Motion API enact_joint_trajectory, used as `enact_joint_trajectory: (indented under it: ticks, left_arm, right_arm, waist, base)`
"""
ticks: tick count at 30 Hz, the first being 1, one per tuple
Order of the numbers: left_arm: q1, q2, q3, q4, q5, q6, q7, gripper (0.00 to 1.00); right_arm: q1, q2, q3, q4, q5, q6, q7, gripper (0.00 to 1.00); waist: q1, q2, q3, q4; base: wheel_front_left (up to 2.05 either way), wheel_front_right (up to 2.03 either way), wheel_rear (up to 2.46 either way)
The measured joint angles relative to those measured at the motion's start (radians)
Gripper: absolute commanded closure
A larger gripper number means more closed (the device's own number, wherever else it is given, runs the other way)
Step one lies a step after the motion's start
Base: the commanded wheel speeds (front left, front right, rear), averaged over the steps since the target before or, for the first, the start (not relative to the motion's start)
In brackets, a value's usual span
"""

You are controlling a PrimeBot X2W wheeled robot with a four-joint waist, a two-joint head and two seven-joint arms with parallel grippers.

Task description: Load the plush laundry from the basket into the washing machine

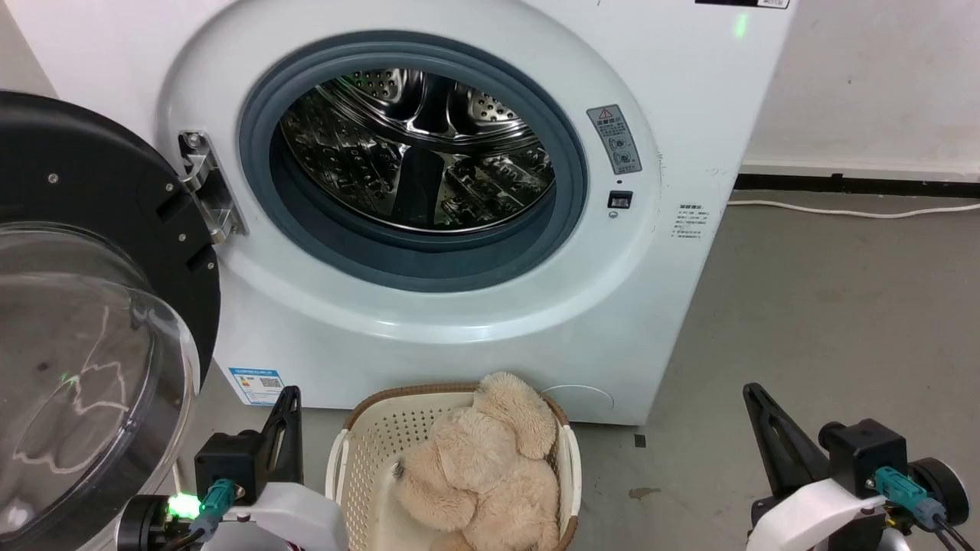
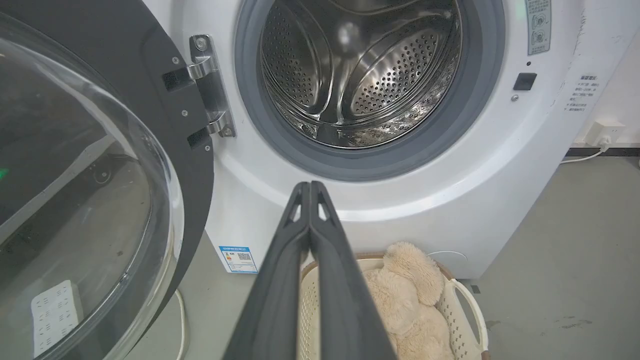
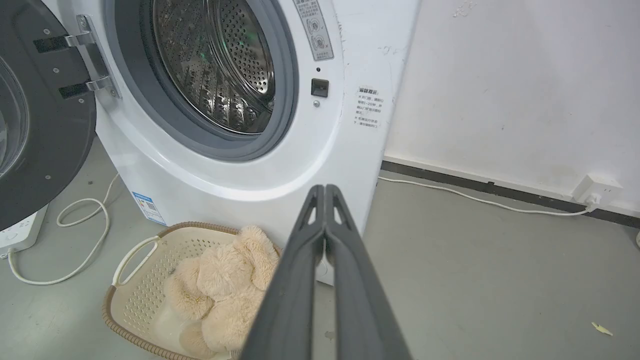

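Cream-beige plush laundry lies in the basket at 6 o'clock of the head view. Flanking it, left gripper at 7 and right gripper at 5, fingers pressed together, empty. Beyond, washing machine at 12, door swung wide. Risk: a shallow pinch on loose fur may slip; floppy limbs may catch the grey seal.

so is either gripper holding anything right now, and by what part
Nothing is held. The left gripper and the right gripper are both shut on nothing, and the plush toy lies in the basket, apart from both.
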Motion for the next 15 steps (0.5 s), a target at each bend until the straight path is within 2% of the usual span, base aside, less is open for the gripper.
enact_joint_trajectory:
  ticks: [15]
  left_arm:
    - [0.000, 0.000, 0.000, 0.000, 0.000, 0.000, 0.000, 1.00]
  right_arm:
    - [0.000, 0.000, 0.000, 0.000, 0.000, 0.000, 0.000, 1.00]
  waist:
    - [0.0000, 0.0000, 0.000, 0.000]
  base:
    - [0.00, 0.00, 0.00]
